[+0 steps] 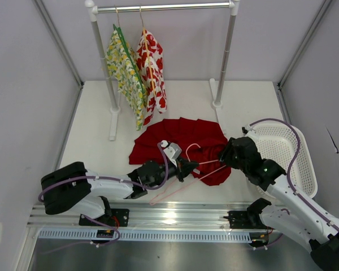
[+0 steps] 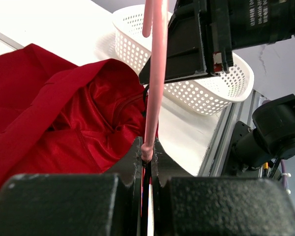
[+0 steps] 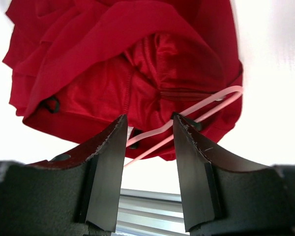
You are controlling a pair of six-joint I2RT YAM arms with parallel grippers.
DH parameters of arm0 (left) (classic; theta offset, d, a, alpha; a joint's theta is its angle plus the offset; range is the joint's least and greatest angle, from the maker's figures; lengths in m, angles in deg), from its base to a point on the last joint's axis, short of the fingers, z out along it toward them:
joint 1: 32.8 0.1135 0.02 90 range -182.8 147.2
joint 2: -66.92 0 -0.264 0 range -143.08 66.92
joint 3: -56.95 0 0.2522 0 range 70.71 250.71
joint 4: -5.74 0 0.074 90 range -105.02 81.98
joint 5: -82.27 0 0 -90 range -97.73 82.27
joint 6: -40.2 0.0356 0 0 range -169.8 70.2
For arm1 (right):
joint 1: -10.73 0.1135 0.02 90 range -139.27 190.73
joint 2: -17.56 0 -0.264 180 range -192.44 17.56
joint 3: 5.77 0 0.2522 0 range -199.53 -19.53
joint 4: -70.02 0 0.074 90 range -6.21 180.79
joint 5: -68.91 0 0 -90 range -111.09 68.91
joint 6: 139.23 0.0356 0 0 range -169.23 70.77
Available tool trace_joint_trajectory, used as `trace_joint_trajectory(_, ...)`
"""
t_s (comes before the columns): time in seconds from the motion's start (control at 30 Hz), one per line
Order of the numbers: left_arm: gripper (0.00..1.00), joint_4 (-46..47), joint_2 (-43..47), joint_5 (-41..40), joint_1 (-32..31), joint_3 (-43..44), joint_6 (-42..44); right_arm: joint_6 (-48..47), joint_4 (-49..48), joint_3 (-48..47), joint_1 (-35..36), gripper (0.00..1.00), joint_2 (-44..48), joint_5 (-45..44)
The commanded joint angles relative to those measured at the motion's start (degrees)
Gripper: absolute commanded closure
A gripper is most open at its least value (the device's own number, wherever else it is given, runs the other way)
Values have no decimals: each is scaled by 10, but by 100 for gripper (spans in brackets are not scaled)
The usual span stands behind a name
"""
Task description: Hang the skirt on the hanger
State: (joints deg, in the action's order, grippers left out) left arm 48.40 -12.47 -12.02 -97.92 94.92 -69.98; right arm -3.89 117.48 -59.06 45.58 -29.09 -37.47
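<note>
Skirt [image 1: 181, 135] lies crumpled on the table [image 1: 93, 141], mid-workspace, between the two arms and in front of the rack [image 1: 164, 7]. The hanger [image 2: 155, 73] is held above its near right edge, partly over the cloth. The hook points toward the skirt, and one long wire runs out over bare table toward the rail. Left gripper [image 2: 147, 146]: jaws closed on the hanger wire, pinching it at a bend, with the wire running straight away from the fingers. Right gripper [image 3: 149, 122]: jaws apart, empty, above the bunched near edge of the skirt. The pink wire crosses the gap in that view; I cannot tell whether it touches anything. Basket [image 1: 282, 147] sits to the right, just beside the right arm. Handling judgement: the skirt is light, limp and somewhat shiny, so it is likely slippery. It will drape and slide rather than hold shape, and a pinch on a single layer may let it slip. Best hold looks like the thicker gathered band at the near edge, where the folds stack. The hanger is thin, light and springy, and a pinch at one point lets it pivot, so the left grip needs to stay firm while cloth is fed over the wire.
</note>
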Motion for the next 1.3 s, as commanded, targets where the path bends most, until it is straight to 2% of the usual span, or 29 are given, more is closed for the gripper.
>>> trace_joint_trajectory(0.0, 100, 24, -12, 8, -5, 25, -12, 13, -26, 6, -1, 52, 4, 13)
trace_joint_trajectory(0.3, 100, 18, -30, 7, -5, 50, -7, 13, -28, -2, 0, 52, 2, 21)
trace_joint_trajectory(0.5, 100, 20, -48, 4, -4, 61, -11, 12, 18, -12, -1, 52, 19, -18)
trace_joint_trajectory(0.8, 100, 11, -76, 12, -5, 92, -10, -6, 19, -18, -2, 45, 46, -15)
trace_joint_trajectory(1.07, 100, -20, -92, 30, -3, 117, -10, -51, -56, -6, -1, 45, 123, 24)
trace_joint_trajectory(1.27, 100, -43, -95, 75, 15, 128, -14, -100, -138, 12, 2, 45, 167, 102)
